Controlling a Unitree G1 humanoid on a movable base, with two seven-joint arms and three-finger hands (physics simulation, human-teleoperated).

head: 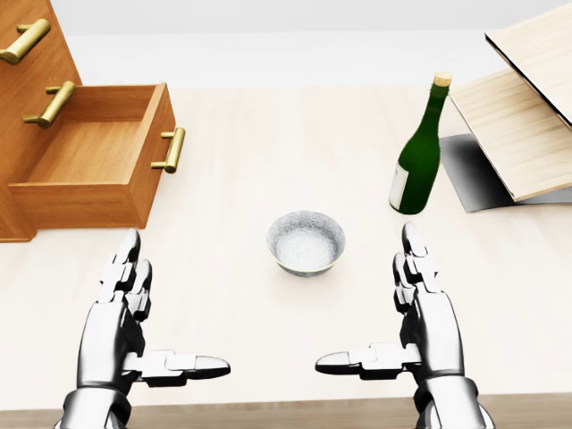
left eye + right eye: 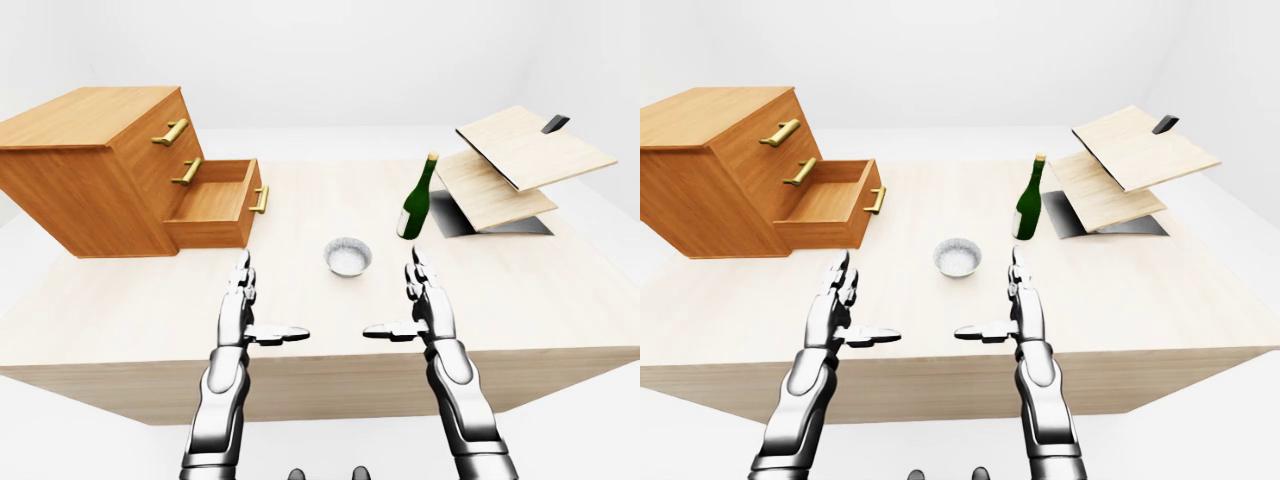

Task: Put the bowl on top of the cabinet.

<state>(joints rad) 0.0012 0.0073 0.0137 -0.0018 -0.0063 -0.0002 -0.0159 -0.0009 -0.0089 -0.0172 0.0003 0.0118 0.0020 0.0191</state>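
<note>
The grey bowl (image 1: 306,241) sits on the worktop (image 1: 268,134). In the head view, the left robot hand (image 1: 121,323) and right robot hand (image 1: 427,326) flank it lower down, fingers spread. The wooden cabinet (image 2: 90,170) stands to its upper left.

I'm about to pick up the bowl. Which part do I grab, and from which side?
Probably the rim, on the head view's right side, with the right hand from above. The bowl sits upright and open-mouthed, rim free all round, and the cabinet stands on the other side.
</note>
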